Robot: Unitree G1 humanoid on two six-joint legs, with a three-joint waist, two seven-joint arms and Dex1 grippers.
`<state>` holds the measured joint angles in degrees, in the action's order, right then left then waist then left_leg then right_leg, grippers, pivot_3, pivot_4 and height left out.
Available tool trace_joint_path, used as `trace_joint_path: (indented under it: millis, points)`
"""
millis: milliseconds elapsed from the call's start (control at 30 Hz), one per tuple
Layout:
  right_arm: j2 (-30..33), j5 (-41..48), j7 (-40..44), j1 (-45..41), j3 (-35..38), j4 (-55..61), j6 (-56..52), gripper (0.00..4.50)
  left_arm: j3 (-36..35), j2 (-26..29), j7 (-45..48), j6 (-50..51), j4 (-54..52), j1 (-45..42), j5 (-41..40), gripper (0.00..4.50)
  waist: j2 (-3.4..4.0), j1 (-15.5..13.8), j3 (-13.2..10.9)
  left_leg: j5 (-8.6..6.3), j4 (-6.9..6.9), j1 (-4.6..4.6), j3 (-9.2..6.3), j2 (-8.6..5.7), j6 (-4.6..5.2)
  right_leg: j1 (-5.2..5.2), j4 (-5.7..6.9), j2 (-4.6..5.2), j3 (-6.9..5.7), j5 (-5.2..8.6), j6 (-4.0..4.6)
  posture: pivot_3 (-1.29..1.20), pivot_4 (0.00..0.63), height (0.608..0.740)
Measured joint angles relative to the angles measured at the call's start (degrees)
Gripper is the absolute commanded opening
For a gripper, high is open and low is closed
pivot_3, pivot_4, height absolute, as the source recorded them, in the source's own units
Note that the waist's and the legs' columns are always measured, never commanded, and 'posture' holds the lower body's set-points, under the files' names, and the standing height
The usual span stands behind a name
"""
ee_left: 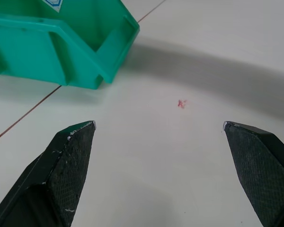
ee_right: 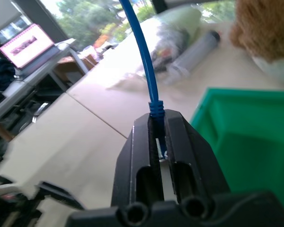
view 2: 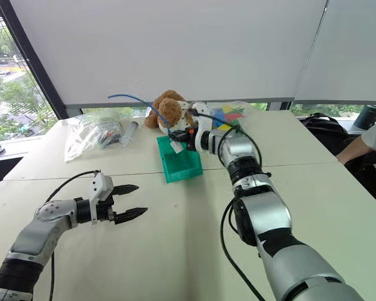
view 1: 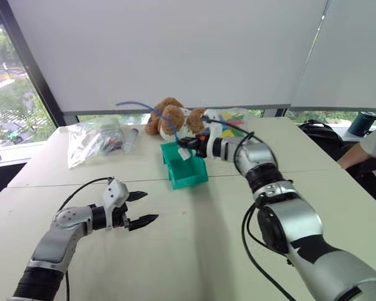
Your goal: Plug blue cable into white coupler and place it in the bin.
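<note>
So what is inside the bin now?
The bin's visible walls look bare. The right gripper, shut on the blue cable, holds the white coupler above it. Part of the floor is hidden by that gripper.

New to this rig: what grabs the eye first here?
The right gripper, shut on the blue cable, holds it above the teal bin in mid-table; the cable arcs up and back past a brown teddy bear. A small white piece, likely the coupler, hangs at the gripper over the bin. Nearer, the left gripper hovers wide open above bare table.
</note>
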<state>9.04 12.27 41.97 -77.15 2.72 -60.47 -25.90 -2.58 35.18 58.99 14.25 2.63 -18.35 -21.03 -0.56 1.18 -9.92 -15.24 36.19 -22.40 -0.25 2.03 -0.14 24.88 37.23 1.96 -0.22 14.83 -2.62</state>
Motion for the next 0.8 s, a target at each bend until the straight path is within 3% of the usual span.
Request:
trace_joint_path:
  millis: [67, 167, 367, 400, 567, 667, 800]
  points:
    - [-1.17, -1.39, -2.04, -0.14, 0.0, -5.24, 3.2, 0.0, -0.56, -0.15, -1.19, 1.0, -1.2, 0.41, -0.71, 4.45, 0.0, -0.05, -0.03, 0.01, 0.0, -0.08, 0.01, 0.01, -0.02, 0.06, -0.01, 0.1, 0.0, 0.0, 0.0, 0.0, 0.15, 0.74]
    - [-2.06, -3.59, -4.7, -0.19, -0.18, -9.68, 7.05, 1.08, -1.28, -0.18, -3.11, 3.2, -3.57, 1.11, -1.79, 4.5, 0.01, -0.03, -0.05, 0.01, -0.02, -0.08, -0.01, 0.03, -0.03, 0.08, -0.01, 0.31, -0.01, -0.01, -0.02, 0.0, 0.15, 0.74]
    - [-2.41, -4.71, -5.73, -0.37, 0.61, -11.68, 9.83, 4.19, -3.08, -0.29, -5.49, 7.31, -6.1, 3.01, -4.12, 4.5, 0.03, 0.16, -0.07, 0.07, 0.0, -0.05, -0.01, -0.09, -0.12, 0.08, 0.02, 0.45, 0.0, -0.07, -0.13, 0.0, 0.15, 0.74]
    - [-2.39, -4.71, -5.5, -0.55, 0.81, -11.69, 9.82, 4.46, -3.14, -0.29, -5.63, 7.93, -6.41, 3.1, -4.44, 4.5, 0.02, 0.14, -0.07, 0.08, 0.0, -0.05, -0.01, -0.1, -0.13, 0.08, 0.03, 0.44, 0.0, -0.08, -0.14, 0.0, 0.15, 0.74]
    - [-0.67, -4.38, -2.26, -2.01, 1.53, -9.47, 7.69, 4.46, -3.14, -0.2, -5.98, 10.57, -8.75, 4.24, -5.5, 4.5, 0.04, 0.02, -0.09, 0.09, 0.02, -0.05, -0.01, -0.14, -0.15, 0.06, 0.03, 0.45, -0.01, -0.09, -0.16, 0.0, 0.15, 0.74]
    - [5.33, -2.03, 6.32, 4.04, -0.31, 9.84, -2.97, 4.46, -3.36, 0.43, -6.19, 12.48, -10.33, 4.77, -6.36, 4.5, 0.03, -0.6, -0.11, 0.09, 0.03, -0.09, -0.06, -0.16, -0.15, -0.02, -0.03, 0.47, -0.07, -0.08, -0.18, 0.0, 0.15, 0.74]
    - [14.8, 4.1, 11.5, 20.54, -2.07, 42.97, -19.77, 4.46, -5.1, 0.86, -6.89, 14.6, -12.04, 5.16, -8.32, 4.5, 0.02, -0.77, -0.11, 0.08, 0.01, -0.13, -0.16, -0.21, -0.15, -0.1, -0.15, 0.58, -0.09, -0.03, -0.26, 0.0, 0.15, 0.74]
